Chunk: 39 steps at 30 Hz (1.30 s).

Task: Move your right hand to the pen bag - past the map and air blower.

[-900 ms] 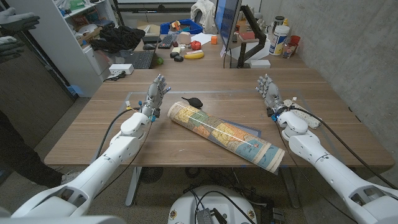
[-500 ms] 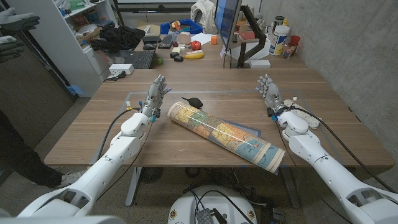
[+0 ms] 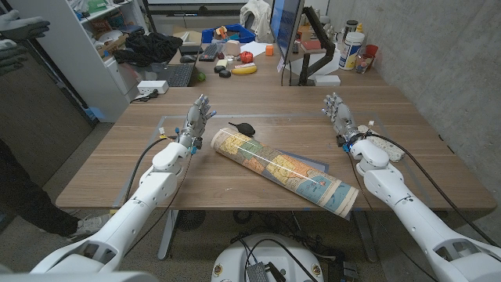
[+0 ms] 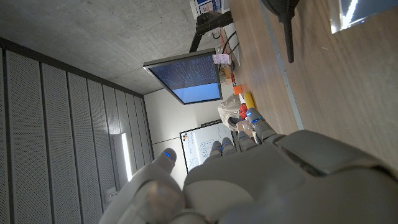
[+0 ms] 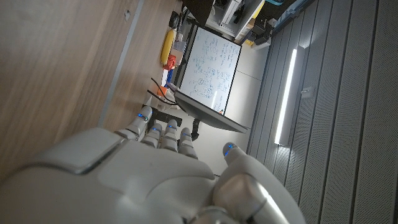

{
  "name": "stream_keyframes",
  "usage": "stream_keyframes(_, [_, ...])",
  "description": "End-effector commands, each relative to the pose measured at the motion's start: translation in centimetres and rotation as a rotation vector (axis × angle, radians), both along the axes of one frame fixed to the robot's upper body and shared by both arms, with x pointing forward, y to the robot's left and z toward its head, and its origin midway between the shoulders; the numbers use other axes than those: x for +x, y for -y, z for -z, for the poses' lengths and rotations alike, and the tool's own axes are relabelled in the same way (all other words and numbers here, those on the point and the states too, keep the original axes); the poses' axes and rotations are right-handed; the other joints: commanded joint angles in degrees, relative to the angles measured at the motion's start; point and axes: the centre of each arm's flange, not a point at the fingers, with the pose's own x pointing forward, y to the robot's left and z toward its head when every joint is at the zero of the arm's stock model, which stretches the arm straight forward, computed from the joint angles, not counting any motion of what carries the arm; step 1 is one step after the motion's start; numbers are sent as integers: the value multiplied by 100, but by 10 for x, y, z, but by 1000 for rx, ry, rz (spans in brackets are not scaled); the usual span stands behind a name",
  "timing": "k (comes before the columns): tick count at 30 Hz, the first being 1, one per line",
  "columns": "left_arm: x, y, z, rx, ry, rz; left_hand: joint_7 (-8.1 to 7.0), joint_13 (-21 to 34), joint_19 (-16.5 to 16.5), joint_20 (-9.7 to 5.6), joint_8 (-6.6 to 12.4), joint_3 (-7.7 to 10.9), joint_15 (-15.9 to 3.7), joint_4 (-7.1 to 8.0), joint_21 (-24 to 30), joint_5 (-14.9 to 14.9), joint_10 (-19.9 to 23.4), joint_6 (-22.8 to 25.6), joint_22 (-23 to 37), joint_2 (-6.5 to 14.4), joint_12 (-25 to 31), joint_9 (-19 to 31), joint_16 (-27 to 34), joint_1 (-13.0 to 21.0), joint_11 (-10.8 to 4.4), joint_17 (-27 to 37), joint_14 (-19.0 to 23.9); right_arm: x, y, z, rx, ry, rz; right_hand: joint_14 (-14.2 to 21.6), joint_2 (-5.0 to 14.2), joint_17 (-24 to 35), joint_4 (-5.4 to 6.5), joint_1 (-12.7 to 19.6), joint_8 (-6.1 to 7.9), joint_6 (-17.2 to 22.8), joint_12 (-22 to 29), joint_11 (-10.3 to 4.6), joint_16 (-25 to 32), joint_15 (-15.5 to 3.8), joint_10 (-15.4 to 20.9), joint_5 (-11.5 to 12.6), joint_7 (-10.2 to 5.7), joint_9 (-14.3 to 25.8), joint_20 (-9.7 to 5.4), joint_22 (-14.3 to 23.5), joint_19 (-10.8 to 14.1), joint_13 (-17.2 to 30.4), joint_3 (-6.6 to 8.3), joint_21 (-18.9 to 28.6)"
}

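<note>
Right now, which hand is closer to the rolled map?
The left hand: it stands right beside the rolled map's far end. The right hand stands clearly apart from it.

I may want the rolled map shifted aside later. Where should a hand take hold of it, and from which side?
Grip the rolled map around its middle, coming down from above. It lies flat as a long tube running diagonally across the table, so fingers could likely wrap across its width there and keep it balanced. The right hand is open.

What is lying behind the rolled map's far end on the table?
A black air blower lies just behind the rolled map, its lower edge hidden by the roll. Whether they touch cannot be told.
</note>
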Motion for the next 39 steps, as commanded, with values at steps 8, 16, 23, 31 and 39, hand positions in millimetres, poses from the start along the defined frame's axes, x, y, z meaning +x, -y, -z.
stream_keyframes(8, [-2,-1,2,3,-3,-3,11,26,-639,-92,30,-53,-89,-12,23,44,-82,-374,19,640,35,15,50,11,0,23,-241,-8,1,-13,-101,53,49,152,423,-15,-99,124,84,218,75,-18,33,-22,199,20,11,23,-438,8,160,14,41,44])
stream_keyframes(16, [-2,-1,2,6,-4,-2,-1,26,-639,-93,33,-66,-91,-12,22,49,-78,-367,19,645,37,15,51,14,2,22,-241,-12,1,-21,-145,78,71,177,419,-20,-112,147,91,269,75,-21,22,-29,221,17,-14,23,-439,8,179,14,55,35])
stream_keyframes(23, [-2,0,3,6,-4,-1,2,26,-642,-85,35,-76,-83,-13,19,53,-67,-360,18,647,41,15,53,16,-1,21,-237,-17,1,-27,-183,102,93,188,415,-22,-136,176,93,310,73,-3,11,-21,236,13,-24,24,-429,8,192,13,64,25])
stream_keyframes(31, [-2,0,3,7,-5,-2,0,27,-641,-82,38,-88,-79,-14,18,59,-67,-351,17,651,40,15,56,18,-3,21,-232,-23,0,-36,-237,136,117,195,414,-21,-159,200,91,335,71,-1,5,-19,247,8,-36,24,-422,7,202,13,67,16])
stream_keyframes(39, [-2,0,3,9,-5,-1,4,27,-642,-78,40,-96,-74,-14,16,63,-59,-345,17,655,43,16,57,20,6,20,-230,-29,0,-44,-268,172,127,206,420,-18,-183,226,87,366,94,-2,0,-24,328,1,-54,25,-426,7,209,13,69,0])
